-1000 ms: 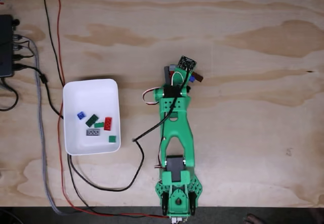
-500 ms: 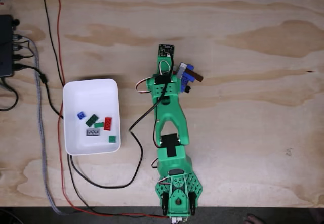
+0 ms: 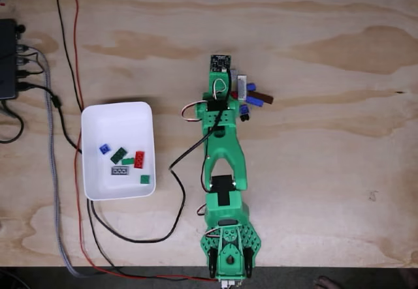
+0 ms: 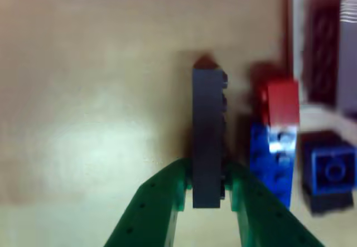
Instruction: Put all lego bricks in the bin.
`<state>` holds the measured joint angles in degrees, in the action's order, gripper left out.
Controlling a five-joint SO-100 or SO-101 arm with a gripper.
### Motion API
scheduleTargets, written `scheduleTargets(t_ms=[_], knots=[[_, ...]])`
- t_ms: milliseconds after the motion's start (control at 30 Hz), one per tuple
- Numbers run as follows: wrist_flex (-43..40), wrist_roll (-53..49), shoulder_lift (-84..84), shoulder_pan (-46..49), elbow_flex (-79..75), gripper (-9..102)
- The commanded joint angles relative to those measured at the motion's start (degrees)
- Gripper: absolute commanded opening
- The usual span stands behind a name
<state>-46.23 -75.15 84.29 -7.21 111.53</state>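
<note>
The grasp step looks in hand: in the other view the green fingers pinch a dark grey brick standing on edge, with a blue brick and red brick just right. Next calls for lifting it toward the bin, far left on the counter in the fixed view, where the arm hides the pinch.

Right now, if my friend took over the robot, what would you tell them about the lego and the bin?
Gripper: green fingers shut on a dark flat lego plate standing on edge.
Bin: the white shallow plastic tray holds six bricks already, among them a red one and a grey one.
Left: a cluster by the arm on the wooden table, including a small blue brick and a brown plate.
</note>
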Motion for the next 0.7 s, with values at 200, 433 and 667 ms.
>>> scheduleTargets(t_ms=[200, 433, 667], knots=[[-28.7, 23.4, 40.0, -24.7, -20.3, 0], [-40.3, 34.5, 15.7, -43.8, -37.1, 0], [-29.4, 41.4, 8.3, -50.7, -22.9, 28]])
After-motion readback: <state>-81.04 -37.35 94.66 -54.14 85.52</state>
